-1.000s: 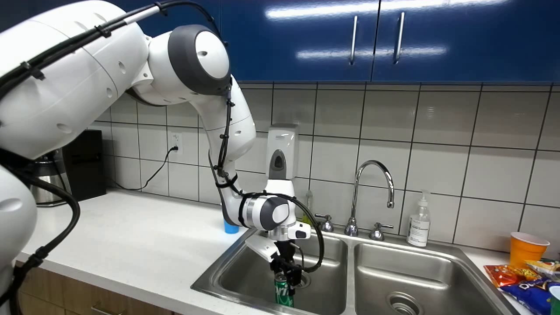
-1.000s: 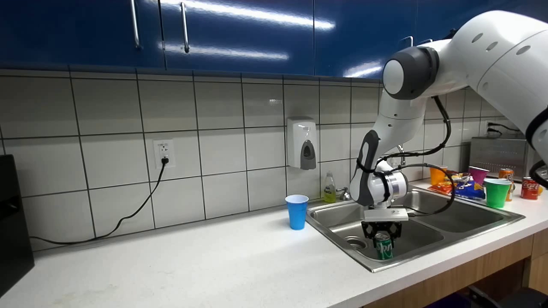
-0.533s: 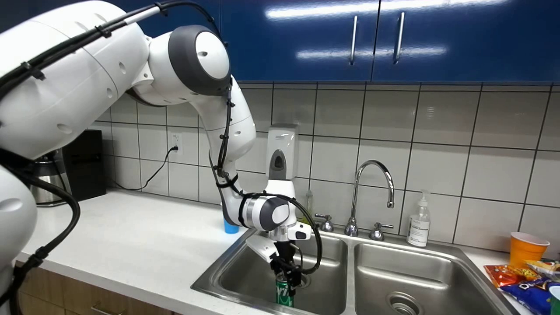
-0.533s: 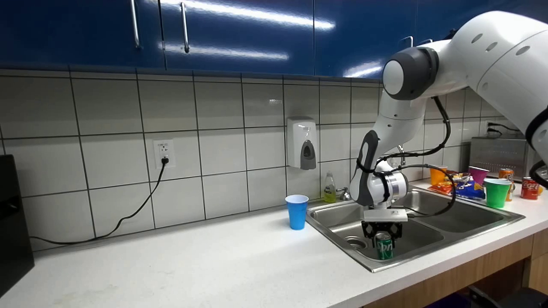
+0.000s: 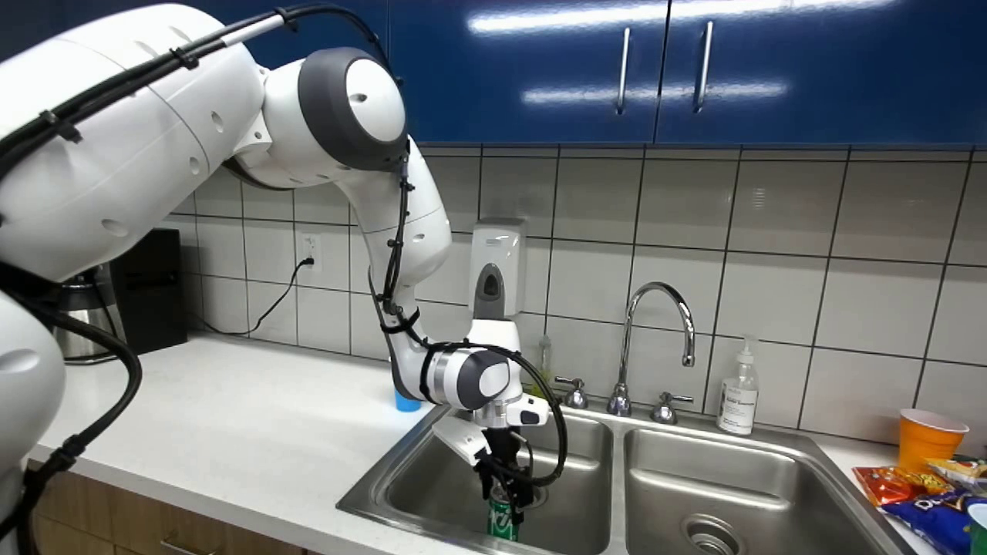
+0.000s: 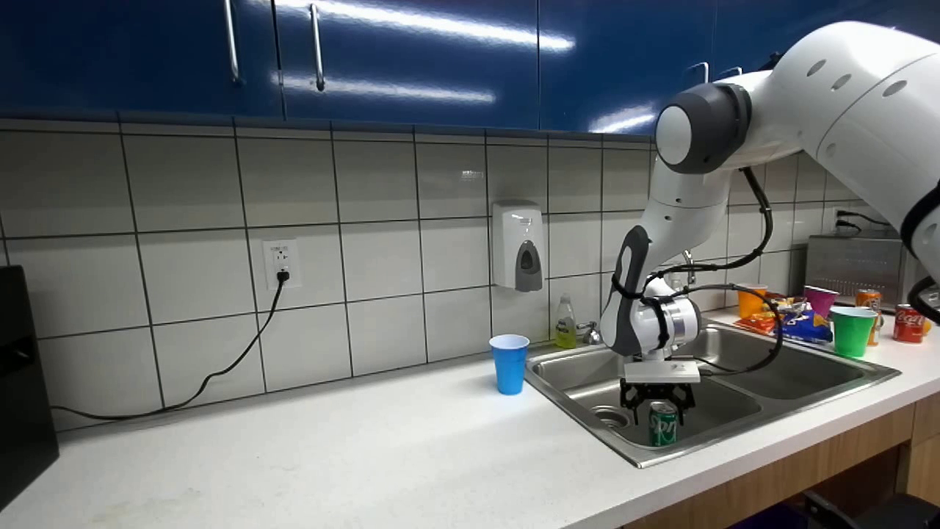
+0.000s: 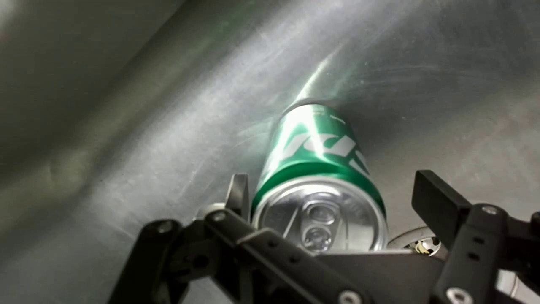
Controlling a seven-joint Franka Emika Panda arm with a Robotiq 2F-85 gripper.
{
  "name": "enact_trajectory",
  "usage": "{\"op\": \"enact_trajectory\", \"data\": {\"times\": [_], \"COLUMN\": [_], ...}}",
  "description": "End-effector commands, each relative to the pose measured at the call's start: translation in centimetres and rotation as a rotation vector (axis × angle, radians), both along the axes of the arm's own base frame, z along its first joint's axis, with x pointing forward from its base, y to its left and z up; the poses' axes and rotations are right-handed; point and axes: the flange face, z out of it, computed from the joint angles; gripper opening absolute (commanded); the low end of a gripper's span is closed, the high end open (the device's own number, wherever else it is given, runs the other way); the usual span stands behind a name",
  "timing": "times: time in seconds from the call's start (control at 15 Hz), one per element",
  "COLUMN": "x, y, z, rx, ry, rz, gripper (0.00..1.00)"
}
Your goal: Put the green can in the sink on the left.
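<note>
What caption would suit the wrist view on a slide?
An open gripper straddles a green can standing upright in a metal sink.

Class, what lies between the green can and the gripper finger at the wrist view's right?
The wrist view shows a gap between green can and that finger: bare sink floor, with part of the drain lower in frame.

The white, grey-banded arm (image 5: pixel 420 208) has black cables (image 5: pixel 130 378) and a black pincer (image 7: pixel 332 188).

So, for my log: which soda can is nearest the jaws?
The Sprite can, between the open jaws in the left basin; the red Coca-Cola can and orange can are on the counter.
</note>
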Motion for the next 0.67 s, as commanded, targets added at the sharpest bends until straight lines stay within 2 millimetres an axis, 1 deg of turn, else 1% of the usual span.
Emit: {"op": "enact_trajectory", "data": {"times": [0.0, 0.6], "x": [-0.1, -0.3], "y": [0.1, 0.3], "z": [1.2, 4.1], "rx": [-0.005, -0.006], "ry": [-0.007, -0.022], "rz": [-0.009, 0.007], "gripper": [1.00, 1.00]}}
